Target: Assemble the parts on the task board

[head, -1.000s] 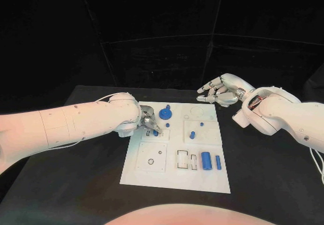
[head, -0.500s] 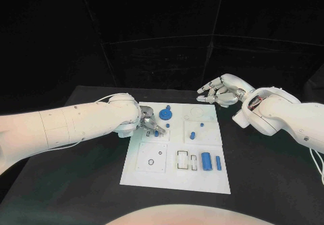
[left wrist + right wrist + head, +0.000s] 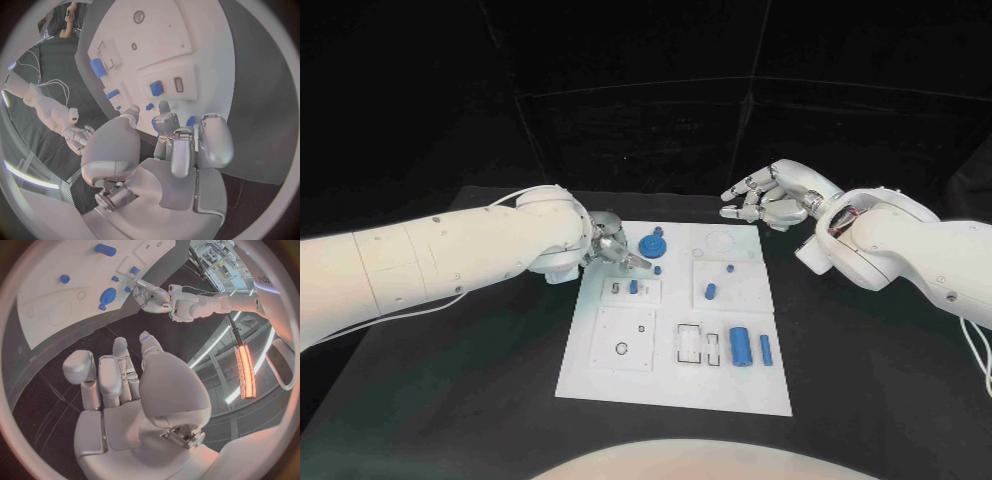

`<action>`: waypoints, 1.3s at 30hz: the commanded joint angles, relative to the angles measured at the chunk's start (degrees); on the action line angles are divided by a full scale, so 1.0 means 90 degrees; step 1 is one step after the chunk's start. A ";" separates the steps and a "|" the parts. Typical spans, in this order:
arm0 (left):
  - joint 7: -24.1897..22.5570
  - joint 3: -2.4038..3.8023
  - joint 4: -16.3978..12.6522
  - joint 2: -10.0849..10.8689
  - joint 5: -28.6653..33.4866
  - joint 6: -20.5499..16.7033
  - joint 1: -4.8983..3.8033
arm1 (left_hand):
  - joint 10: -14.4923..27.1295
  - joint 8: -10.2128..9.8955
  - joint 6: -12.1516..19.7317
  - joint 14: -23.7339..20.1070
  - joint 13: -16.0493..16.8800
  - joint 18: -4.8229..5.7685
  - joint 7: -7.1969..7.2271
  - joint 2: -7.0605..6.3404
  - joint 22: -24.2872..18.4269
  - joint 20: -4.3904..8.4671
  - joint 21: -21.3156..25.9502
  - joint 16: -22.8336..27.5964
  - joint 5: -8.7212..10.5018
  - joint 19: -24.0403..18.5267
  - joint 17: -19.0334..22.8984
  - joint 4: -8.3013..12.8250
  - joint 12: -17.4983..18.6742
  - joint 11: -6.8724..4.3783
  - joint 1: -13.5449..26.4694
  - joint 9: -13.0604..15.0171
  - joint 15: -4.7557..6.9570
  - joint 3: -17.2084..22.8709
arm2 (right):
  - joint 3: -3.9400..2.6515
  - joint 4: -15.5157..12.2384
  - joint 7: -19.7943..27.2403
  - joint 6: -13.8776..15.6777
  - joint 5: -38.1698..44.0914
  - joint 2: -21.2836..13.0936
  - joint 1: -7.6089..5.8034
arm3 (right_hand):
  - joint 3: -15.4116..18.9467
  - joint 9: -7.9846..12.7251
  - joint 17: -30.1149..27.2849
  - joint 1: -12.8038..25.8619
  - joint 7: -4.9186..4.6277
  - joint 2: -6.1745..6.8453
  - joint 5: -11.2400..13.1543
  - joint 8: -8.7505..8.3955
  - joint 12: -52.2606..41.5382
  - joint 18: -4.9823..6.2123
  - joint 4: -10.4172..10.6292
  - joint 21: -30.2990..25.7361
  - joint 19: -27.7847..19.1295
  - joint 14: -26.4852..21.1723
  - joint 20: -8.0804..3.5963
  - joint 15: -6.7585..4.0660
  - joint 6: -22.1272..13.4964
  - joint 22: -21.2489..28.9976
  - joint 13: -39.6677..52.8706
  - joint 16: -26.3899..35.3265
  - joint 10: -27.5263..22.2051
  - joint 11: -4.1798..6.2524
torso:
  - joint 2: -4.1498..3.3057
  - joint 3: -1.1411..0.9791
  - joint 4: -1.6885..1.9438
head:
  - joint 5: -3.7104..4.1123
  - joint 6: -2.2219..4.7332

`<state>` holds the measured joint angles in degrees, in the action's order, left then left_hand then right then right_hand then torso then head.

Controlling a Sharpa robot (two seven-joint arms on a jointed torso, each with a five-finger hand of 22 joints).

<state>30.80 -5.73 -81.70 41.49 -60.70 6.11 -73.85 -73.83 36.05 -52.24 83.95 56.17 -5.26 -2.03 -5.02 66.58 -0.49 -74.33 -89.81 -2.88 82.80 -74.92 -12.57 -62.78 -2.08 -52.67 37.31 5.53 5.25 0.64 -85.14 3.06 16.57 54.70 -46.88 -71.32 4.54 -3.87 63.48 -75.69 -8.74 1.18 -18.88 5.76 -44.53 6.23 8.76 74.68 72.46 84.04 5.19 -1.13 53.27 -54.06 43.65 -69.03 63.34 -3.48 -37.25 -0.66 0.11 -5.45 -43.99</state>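
Head view: your left hand [image 3: 610, 247] hovers at the board's [image 3: 675, 385] far left edge, fingers curled, empty.
Right hand [image 3: 769, 196]: beyond the far right corner, fingers loosely spread, empty.
Parts [image 3: 740, 343]: lying on board.

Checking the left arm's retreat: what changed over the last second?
The left hand lifted off the small blue part on the board and drew back toward the board's far left edge, holding nothing. That part sits where it was. Right hand and other parts unchanged.
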 commanded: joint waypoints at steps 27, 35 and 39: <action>-0.0003 -0.0095 0.2576 -0.1174 -0.0062 0.1799 -0.0570 | 0.0147 -0.0347 0.0214 0.0673 -0.0103 0.0039 -0.0162 0.0384 -0.0167 -0.0121 0.0168 -0.0021 0.0020 -0.0092 -0.1675 -0.0120 0.0088 0.0152 -0.0498 -0.0270 -0.0119 -0.0459 | -0.0004 0.0073 0.0033 -0.0010 -0.0038 0.0069 -0.0009 | 0.0053 -0.0001 -0.0018 -0.0005 0.0004 -0.0065 -0.0131 -0.0013 0.0064 0.0069 0.0015 -0.0049 -0.0059 0.0024 0.0007 0.0022 -0.0058 0.0029 -0.0055 0.0070 -0.0041 -0.0011 | -0.0016 0.0000 -0.0021 | -0.0050 0.0057; -0.0005 -0.0118 0.2891 -0.1381 -0.0068 0.1820 -0.0413 | 0.0142 -0.0346 0.0211 0.0673 -0.0093 0.0043 -0.0161 0.0388 -0.0144 -0.0121 0.0153 -0.0021 0.0020 -0.0084 -0.1675 -0.0125 0.0079 0.0151 -0.0499 -0.0269 -0.0118 -0.0470 | -0.0004 0.0066 0.0018 -0.0026 -0.0038 0.0081 -0.0009 | 0.0053 -0.0001 -0.0018 -0.0005 0.0004 -0.0065 -0.0131 -0.0013 0.0064 0.0069 0.0015 -0.0049 -0.0059 0.0024 0.0007 0.0022 -0.0058 0.0029 -0.0055 0.0070 -0.0041 -0.0011 | -0.0021 0.0001 -0.0019 | -0.0045 0.0048; 0.0003 -0.0120 0.2982 -0.1462 -0.0069 0.1899 -0.0340 | 0.0146 -0.0345 0.0211 0.0673 -0.0100 0.0043 -0.0161 0.0390 -0.0144 -0.0121 0.0152 -0.0021 0.0020 -0.0083 -0.1675 -0.0125 0.0085 0.0150 -0.0502 -0.0269 -0.0118 -0.0473 | -0.0004 0.0062 0.0015 -0.0037 -0.0038 0.0086 -0.0009 | 0.0054 -0.0001 -0.0026 -0.0007 0.0004 -0.0070 -0.0147 -0.0011 0.0066 0.0070 0.0017 -0.0055 -0.0061 0.0024 0.0007 0.0022 -0.0060 0.0037 -0.0061 0.0080 -0.0042 -0.0011 | -0.0020 0.0000 -0.0016 | -0.0035 0.0023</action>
<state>30.82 -6.83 -55.10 28.53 -60.88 21.73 -76.91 -72.47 32.62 -49.87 83.96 55.31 -5.27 -3.47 -1.81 65.23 -1.34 -72.78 -89.81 -2.88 81.95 -74.91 -13.67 -61.90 -0.71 -56.84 34.84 4.90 1.35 0.65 -84.47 2.98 16.47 54.55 -46.16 -71.30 4.72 -3.88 63.28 -75.69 -8.74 1.19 -19.85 5.76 -44.28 6.22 8.94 74.45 72.26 84.04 5.39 -1.13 53.28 -53.77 43.15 -68.51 63.35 -3.49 -37.42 -0.66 -0.05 -5.83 -43.70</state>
